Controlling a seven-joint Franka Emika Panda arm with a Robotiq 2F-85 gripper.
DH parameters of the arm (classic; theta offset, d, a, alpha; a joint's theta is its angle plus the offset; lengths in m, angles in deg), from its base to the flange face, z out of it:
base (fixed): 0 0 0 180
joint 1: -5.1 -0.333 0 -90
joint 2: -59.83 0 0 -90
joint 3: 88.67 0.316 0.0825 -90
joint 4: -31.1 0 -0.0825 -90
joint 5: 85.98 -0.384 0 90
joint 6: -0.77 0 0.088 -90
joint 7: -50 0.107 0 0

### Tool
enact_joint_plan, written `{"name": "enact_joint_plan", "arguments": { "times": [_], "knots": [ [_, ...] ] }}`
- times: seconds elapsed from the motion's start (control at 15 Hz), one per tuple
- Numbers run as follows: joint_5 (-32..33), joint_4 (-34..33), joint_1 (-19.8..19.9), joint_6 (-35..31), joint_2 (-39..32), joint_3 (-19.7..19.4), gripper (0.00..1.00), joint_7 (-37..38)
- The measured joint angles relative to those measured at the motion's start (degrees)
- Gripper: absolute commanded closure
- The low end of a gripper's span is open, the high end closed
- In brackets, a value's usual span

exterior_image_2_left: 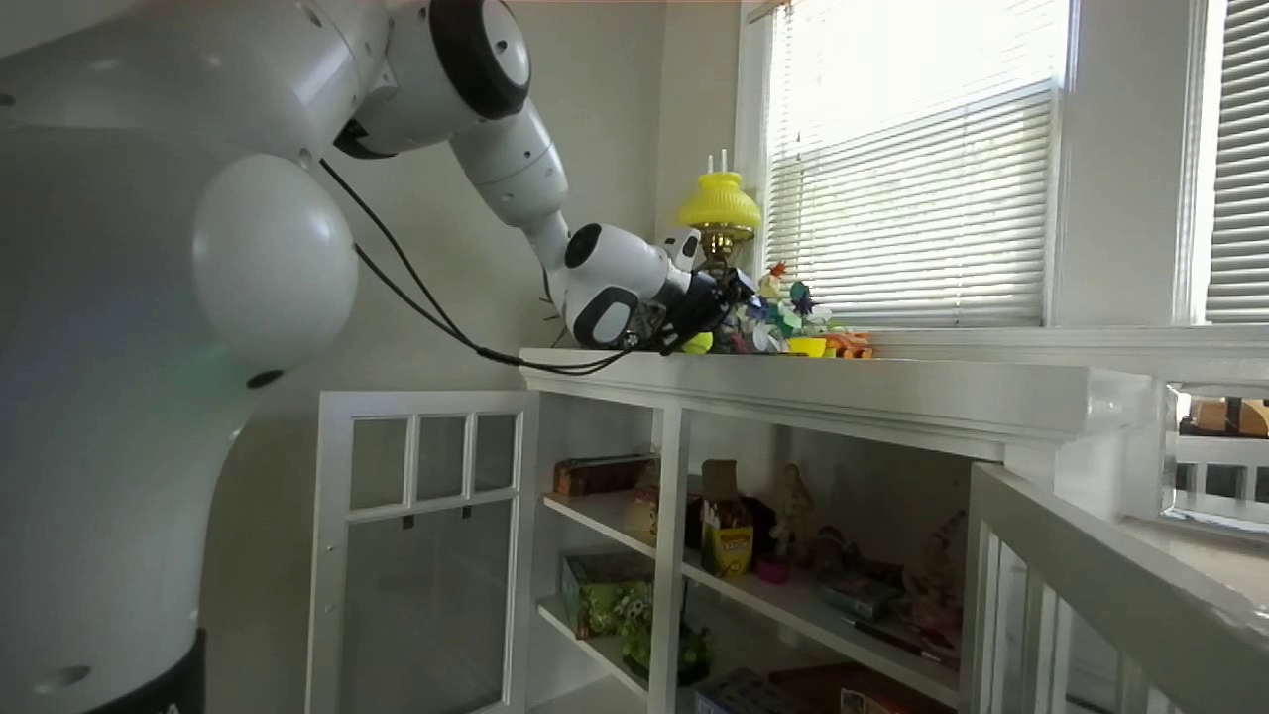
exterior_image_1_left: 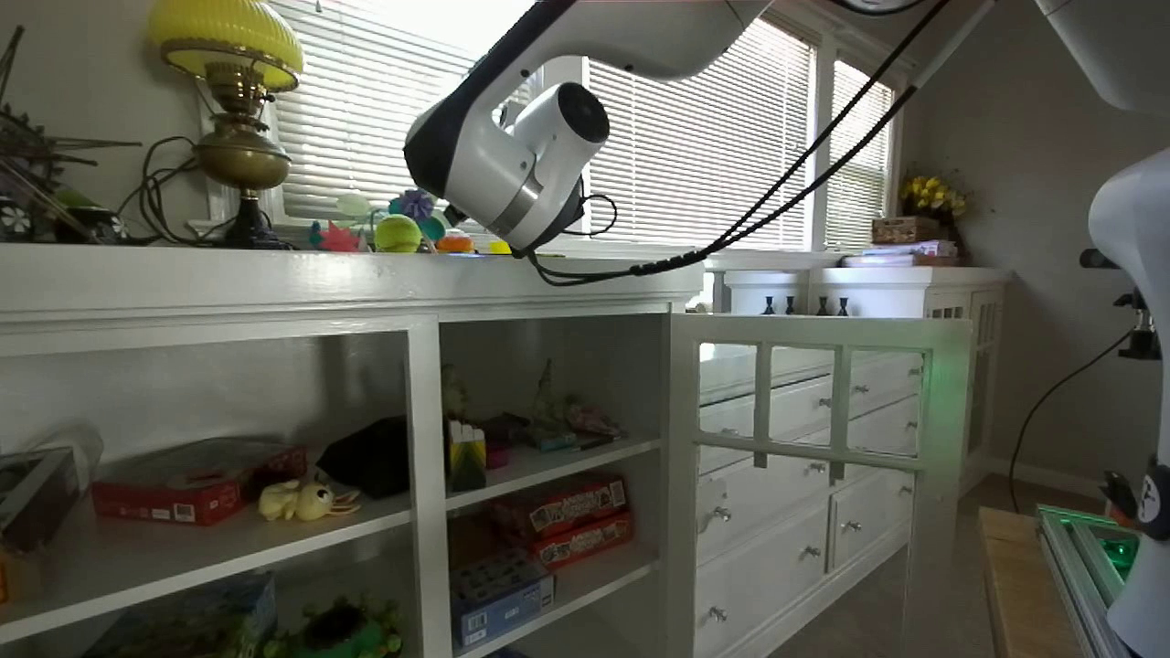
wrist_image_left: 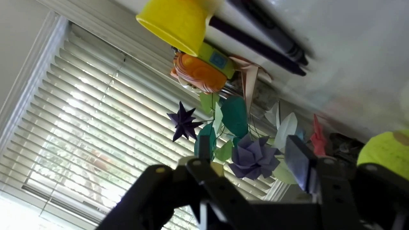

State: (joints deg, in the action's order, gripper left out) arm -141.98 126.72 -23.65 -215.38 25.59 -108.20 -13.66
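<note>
Both exterior views face the white cabinet [exterior_image_1_left: 548, 277] obliquely from opposite ends, near top-edge height, sharing its shelves [exterior_image_1_left: 228, 550]. Wrist view: rolled, close over the cabinet's top surface [wrist_image_left: 351, 48], facing the window blinds [wrist_image_left: 80, 134].

Matt folded-paper purple flower [wrist_image_left: 254, 156], smooth plastic-looking yellow cup [wrist_image_left: 175, 24], glossy painted cabinet top [wrist_image_left: 354, 67]

1. This is a room in a home; which room is unclear.
2. A white cabinet [exterior_image_1_left: 423, 439] with paned doors [exterior_image_1_left: 795, 451] stands under window blinds [exterior_image_2_left: 922, 208], near knobbed drawers [exterior_image_1_left: 768, 567].
3. A yellow-shaded brass lamp [exterior_image_1_left: 239, 137] and folded-paper flowers [wrist_image_left: 254, 156] stand on top.
4. A crayon box [exterior_image_1_left: 466, 455] and a yellow toy [exterior_image_1_left: 297, 501] sit on its shelves [exterior_image_1_left: 558, 472].
</note>
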Motion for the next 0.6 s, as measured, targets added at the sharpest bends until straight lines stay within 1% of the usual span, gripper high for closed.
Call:
{"name": "enact_joint_plan", "arguments": {
  "times": [0.07,0.4,0.47,0.6],
  "knots": [
    [0.0,-0.2,-0.1,0.0,0.0,0.0,0.0,0.0],
    [-0.8,0.1,-1.3,0.2,1.2,0.2,0.0,0.0],
    [-2.7,0.6,-1.8,0.6,1.8,0.2,0.0,-0.3],
    [-8.7,2.9,-3.2,0.8,3.5,0.2,0.0,-3.5]
  ]
}}
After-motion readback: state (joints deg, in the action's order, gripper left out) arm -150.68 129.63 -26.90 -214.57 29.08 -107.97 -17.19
